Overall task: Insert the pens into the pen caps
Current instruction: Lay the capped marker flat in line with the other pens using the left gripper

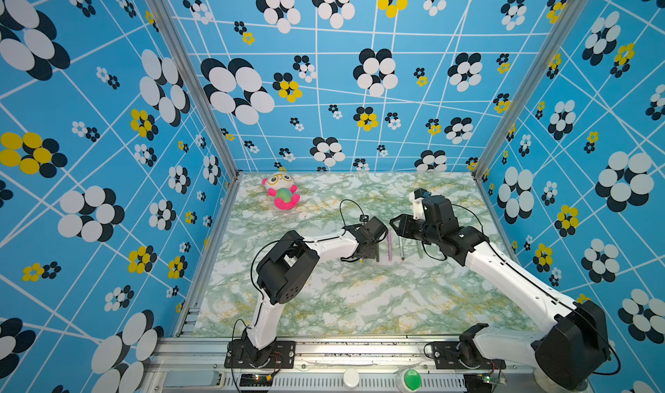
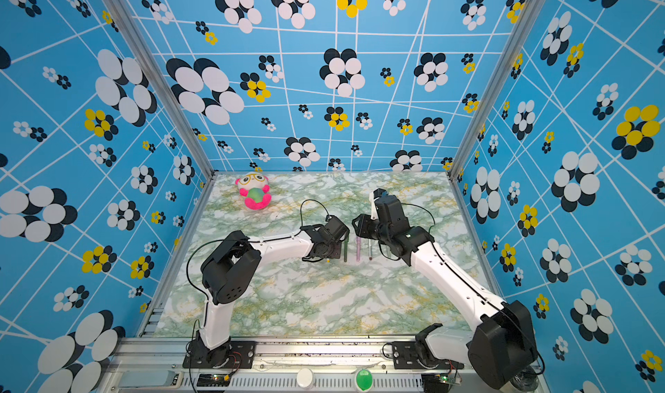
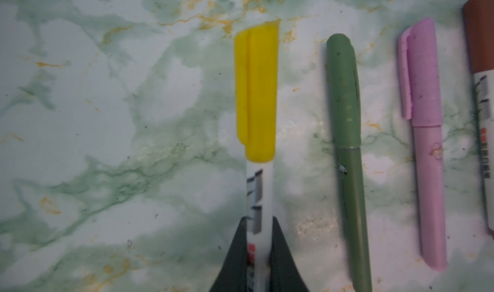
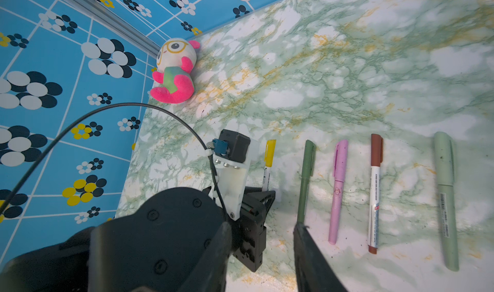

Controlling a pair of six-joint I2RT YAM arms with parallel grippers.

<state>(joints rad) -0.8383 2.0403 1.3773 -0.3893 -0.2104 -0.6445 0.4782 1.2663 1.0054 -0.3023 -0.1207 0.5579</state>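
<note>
Pinching yellow-capped pen (image 3: 256, 133), left tool (image 3: 258, 223) hides its tail; right tool (image 4: 263, 226) gapes, empty.

2 elbow-bent arms (image 1: 324, 245), tips near each other: left gripper (image 3: 258, 221) low, jaws tight; right gripper (image 4: 262, 225) higher, jaws apart.

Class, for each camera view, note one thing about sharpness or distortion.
Left wrist view: soft all over, the yellow cap smeared at its edges. Right wrist view: the brown-capped pen crisp, the right gripper's fingers blurred near the lens. Both top views: wide-angle, the corner posts splay outward.
</note>
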